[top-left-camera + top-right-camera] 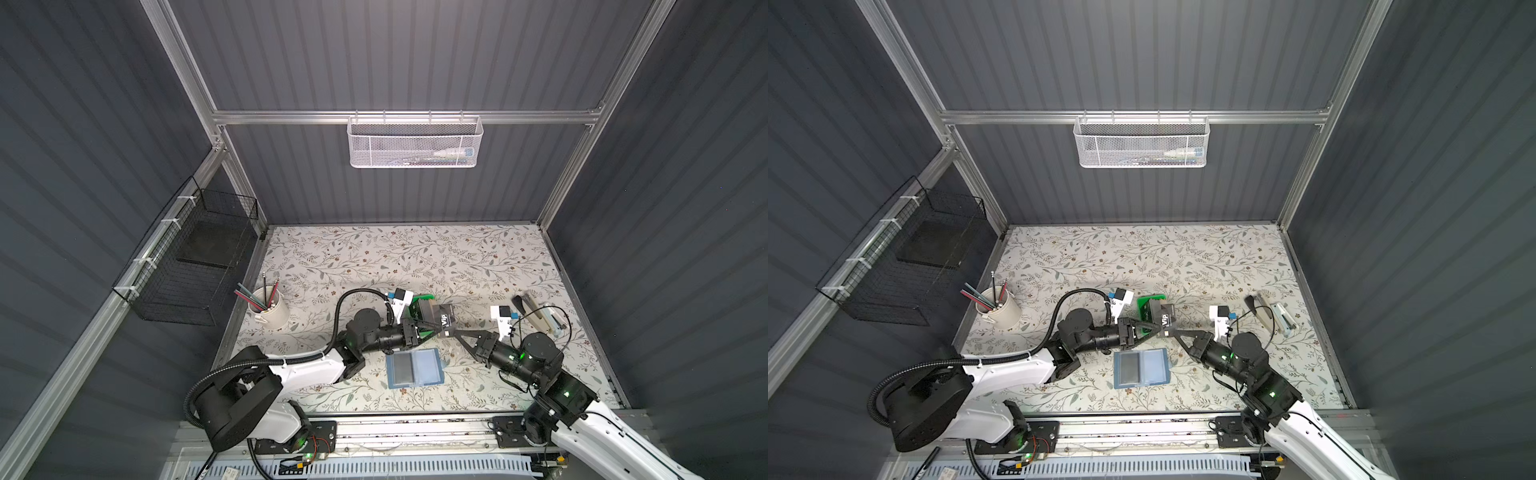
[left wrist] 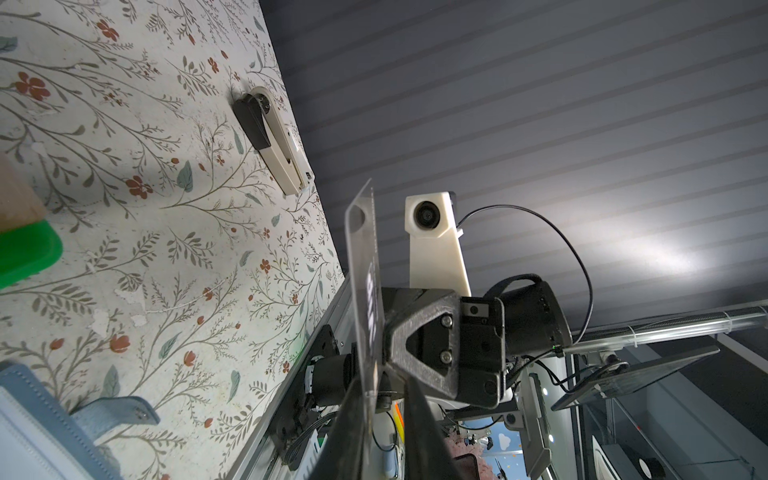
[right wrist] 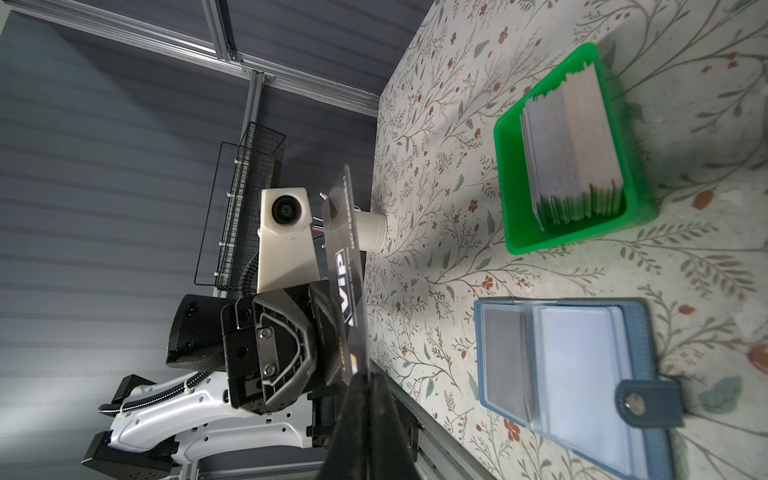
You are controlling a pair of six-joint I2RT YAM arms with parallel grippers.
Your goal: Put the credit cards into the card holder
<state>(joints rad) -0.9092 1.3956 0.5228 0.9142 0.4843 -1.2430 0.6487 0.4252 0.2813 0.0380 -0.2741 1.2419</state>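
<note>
As right gripper (image 1: 453, 331) pinches card (image 1: 444, 316) edge, card holder (image 1: 428, 365) apart

Both top views are looking steeply down from high above the near edge, side by side, sharing nearly the whole floral table (image 1: 415, 257). The left wrist camera (image 3: 286, 210) is riding close behind the left gripper (image 2: 380, 378), facing right. The right wrist camera (image 2: 428, 216) is facing left from close behind the right gripper (image 3: 365, 376). All four are sharing the dark card (image 1: 444, 319) at mid-table.
</note>
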